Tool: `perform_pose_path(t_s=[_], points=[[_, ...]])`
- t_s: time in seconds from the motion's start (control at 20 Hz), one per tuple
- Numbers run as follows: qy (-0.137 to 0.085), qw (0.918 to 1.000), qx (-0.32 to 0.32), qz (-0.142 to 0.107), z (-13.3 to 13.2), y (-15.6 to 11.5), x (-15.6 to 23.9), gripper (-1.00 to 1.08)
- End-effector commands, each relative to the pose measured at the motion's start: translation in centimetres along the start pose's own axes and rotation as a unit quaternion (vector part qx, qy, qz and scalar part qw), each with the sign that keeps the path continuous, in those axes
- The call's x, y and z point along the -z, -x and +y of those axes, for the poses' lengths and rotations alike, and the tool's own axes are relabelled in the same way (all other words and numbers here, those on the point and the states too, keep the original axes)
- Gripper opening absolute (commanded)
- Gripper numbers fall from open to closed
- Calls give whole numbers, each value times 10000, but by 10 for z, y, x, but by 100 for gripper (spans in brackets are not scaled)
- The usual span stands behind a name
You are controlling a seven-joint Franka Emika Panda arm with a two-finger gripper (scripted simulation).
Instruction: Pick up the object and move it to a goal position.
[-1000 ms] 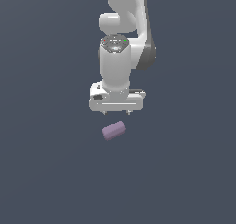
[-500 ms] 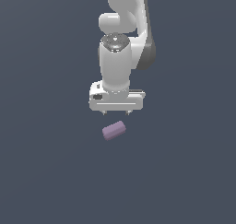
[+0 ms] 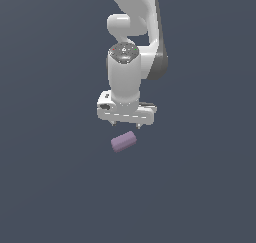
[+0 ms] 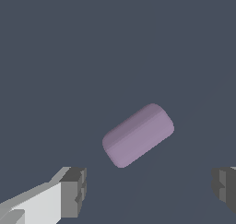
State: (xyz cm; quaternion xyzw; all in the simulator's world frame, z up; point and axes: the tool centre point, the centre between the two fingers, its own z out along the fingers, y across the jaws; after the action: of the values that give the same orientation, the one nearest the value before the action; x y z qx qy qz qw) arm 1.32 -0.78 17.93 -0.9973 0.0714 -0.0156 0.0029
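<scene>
the object [image 3: 123,141] lies on the counter [image 3: 50,187], directly below the gripper [image 3: 126,124] and apart from it. the gripper hangs above, jaws spread wide. in the wrist view the object [image 4: 138,135] sits between the two fingertips [image 4: 73,191], lying askew to them and touching neither.

this was a bare simulated scene, not a real room: a flat, featureless dark slate-blue surface [image 3: 50,187] filled every frame edge to edge, without walls or furniture. the smooth white rendered robot arm [image 3: 125,82] at upper centre looked plainly computer-drawn.
</scene>
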Motion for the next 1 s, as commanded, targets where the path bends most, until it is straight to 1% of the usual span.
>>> perform_pose_path(t_s=[0.0,0.2,0.45,0.7,0.95], points=[[-6,9996,-287,-14,0,0,-6,100],[-13,9964,-842,-40,1,0,-16,100],[-12,9878,-1558,-70,3,0,-30,100],[0,9740,-2266,-95,5,0,-44,100],[22,9551,-2961,-113,7,0,-57,100]])
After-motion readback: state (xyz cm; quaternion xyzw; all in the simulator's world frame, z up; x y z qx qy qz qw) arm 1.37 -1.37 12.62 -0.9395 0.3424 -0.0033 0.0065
